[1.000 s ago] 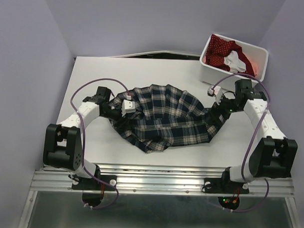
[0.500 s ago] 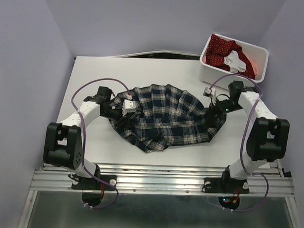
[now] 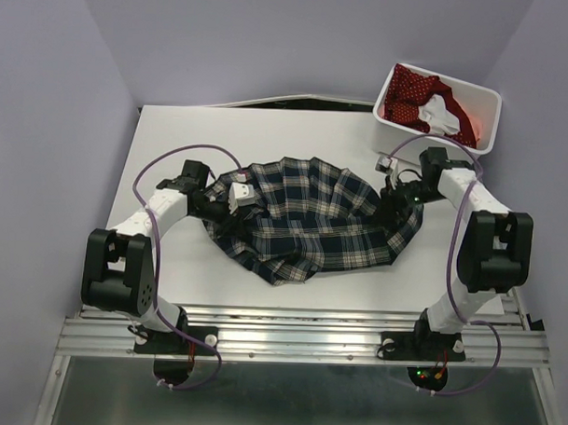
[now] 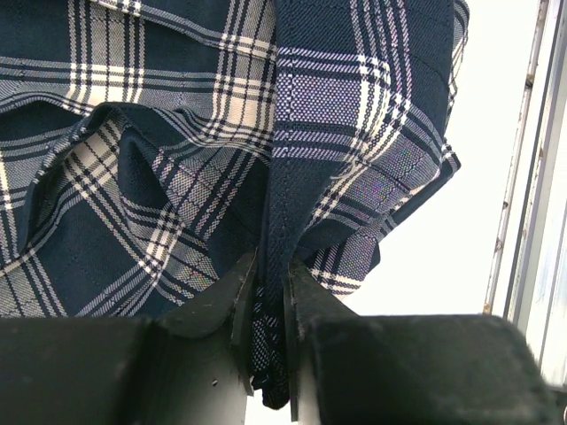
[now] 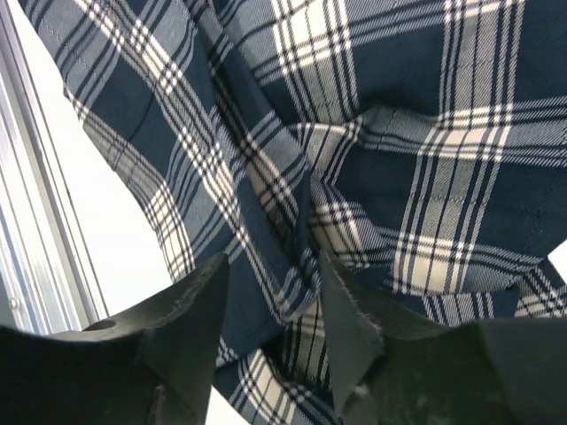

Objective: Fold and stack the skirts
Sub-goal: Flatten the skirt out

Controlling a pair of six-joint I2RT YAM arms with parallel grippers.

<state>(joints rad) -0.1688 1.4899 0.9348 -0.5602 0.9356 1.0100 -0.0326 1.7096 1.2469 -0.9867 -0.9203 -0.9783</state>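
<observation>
Pinches plaid skirt (image 3: 312, 218), spread on table (image 3: 296, 138), at its left edge with left gripper (image 4: 270, 274) clenched. Straddles a fold at the right edge with right gripper (image 5: 270, 283), fingers (image 5: 186, 310) parted. Shows red dotted skirt (image 3: 411, 94) in white bin (image 3: 391, 132).

We see a white table (image 3: 296, 129) set between plain pale lilac walls (image 3: 271, 35), softly and evenly lit, with a ribbed metal rail (image 3: 298, 336) along its near edge.

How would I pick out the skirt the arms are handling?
Look at the white table; in its middle lies a spread plaid skirt. It is dark navy with white lines, unlike the red dotted skirt in the white bin at the far right.
</observation>
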